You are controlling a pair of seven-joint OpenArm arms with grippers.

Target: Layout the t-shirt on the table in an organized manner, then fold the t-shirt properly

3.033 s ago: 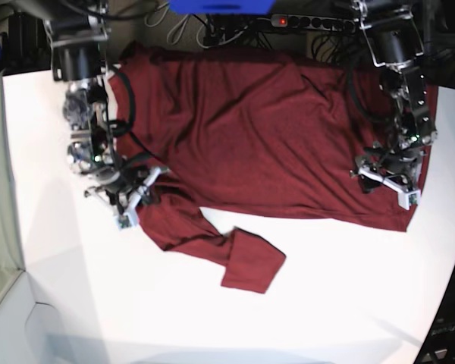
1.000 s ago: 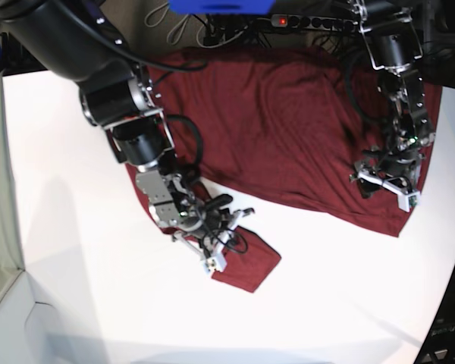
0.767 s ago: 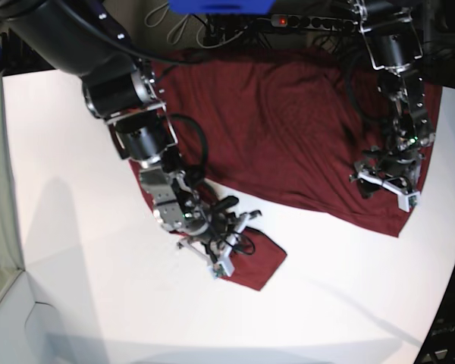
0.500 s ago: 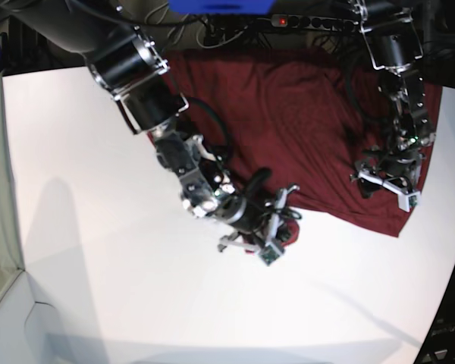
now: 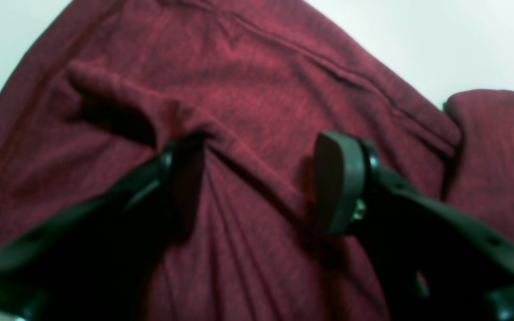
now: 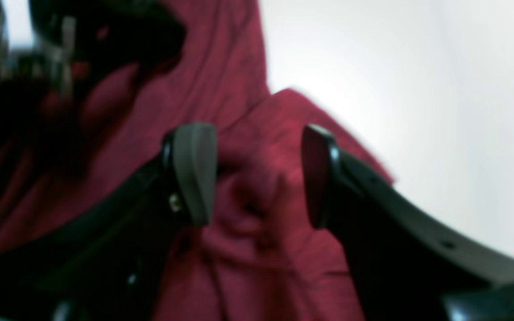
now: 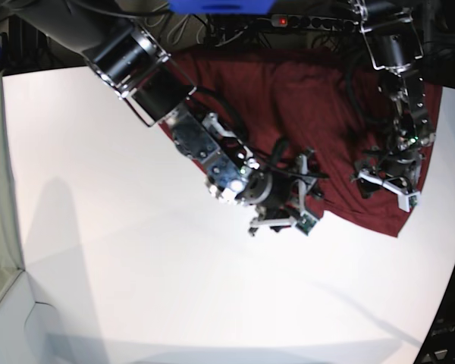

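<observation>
The right fingers stand apart, astride a bunched fold of the wrinkly maroon fabric t-shirt on the white counter, holding nothing; the left fingers, likewise parted and empty, straddle a ridge lying crosswise between them.

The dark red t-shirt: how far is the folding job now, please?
Done: one side of the dark red, wrinkly fabric t-shirt lies folded across its body on the plain white table. In hand: the right gripper stands open over a bunched fold; the left gripper stands open over the cloth, a ridge between its fingers. Left: smoothing and the other folds; the shape is uneven.
</observation>
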